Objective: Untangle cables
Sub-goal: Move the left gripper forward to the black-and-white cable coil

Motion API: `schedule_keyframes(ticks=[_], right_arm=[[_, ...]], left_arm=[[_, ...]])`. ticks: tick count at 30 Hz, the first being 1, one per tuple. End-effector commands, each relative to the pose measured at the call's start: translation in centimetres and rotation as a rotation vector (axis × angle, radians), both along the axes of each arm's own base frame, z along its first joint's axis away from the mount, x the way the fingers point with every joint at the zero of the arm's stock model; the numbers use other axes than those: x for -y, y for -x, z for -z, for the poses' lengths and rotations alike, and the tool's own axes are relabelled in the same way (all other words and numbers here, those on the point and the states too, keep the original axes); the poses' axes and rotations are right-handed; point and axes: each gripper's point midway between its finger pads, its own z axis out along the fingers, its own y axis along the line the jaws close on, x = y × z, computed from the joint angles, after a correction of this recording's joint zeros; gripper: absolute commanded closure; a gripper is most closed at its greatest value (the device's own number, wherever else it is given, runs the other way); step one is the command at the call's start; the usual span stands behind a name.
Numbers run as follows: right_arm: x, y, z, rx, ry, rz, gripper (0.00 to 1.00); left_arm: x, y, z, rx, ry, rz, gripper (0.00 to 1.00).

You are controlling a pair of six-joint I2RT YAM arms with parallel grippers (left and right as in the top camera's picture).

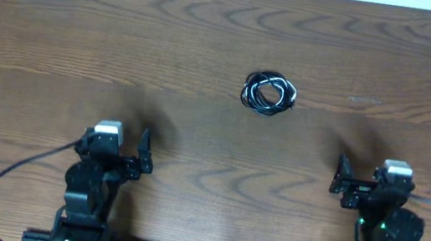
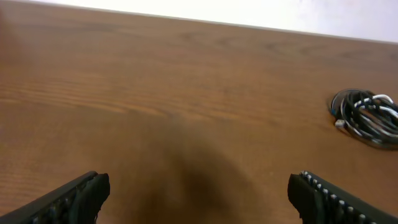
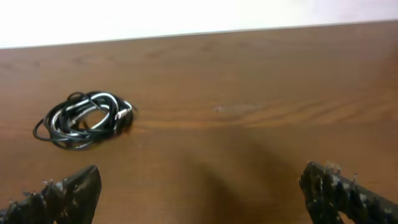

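Likely light, limp cables (image 1: 269,93) coiled on tabletop (image 1: 210,35), pinch outer loop; left fingers (image 2: 74,196), right fingers (image 3: 339,190) apart, empty.

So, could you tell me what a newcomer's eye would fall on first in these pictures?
The small tangled coil of black and white cables sits alone on the wooden table, just right of centre. Nearer the base, the left gripper and the right gripper stand open and empty, one on each side, neither touching the coil.
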Motion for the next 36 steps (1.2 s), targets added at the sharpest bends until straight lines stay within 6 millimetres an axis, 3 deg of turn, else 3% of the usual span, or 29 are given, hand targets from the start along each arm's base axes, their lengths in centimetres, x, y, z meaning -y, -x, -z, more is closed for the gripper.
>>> schedule_keyframes(ticks=[1, 10, 14, 20, 27, 31, 36], right_arm=[[0.0, -0.6, -1.2, -0.044, 0.010, 0.004, 0.01], [-1.3, -2.2, -1.1, -0.321, -0.013, -0.065, 0.01], [-1.7, -3.2, -1.2, -0.471, -0.022, -0.083, 0.01], [-3.5, -4.9, -1.8, -0.639, -0.078, -0.161, 0.01], [-6.4, -7.3, -4.2, -0.560, -0.173, -0.305, 0.01], [-6.3, -8.9, -5.6, -0.471, -0.159, -0.305, 0.01], [-6.1, -9.2, -5.6, -0.467, -0.149, -0.293, 0.05]], left_arm=[[0.0, -0.6, -1.7, -0.027, 0.007, -0.003, 0.03], [0.1, -1.1, -3.4, -0.282, 0.001, 0.000, 0.03], [1.1, -0.9, -4.2, -0.420, 0.032, 0.049, 0.03], [1.4, 0.0, -3.5, -0.627, 0.053, 0.050, 0.03], [1.3, 0.1, -2.9, -0.663, 0.066, 0.037, 0.03], [1.4, -0.4, -3.2, -0.637, 0.066, 0.038, 0.03], [2.5, -2.0, -4.5, -0.556, 0.109, 0.088, 0.03]])
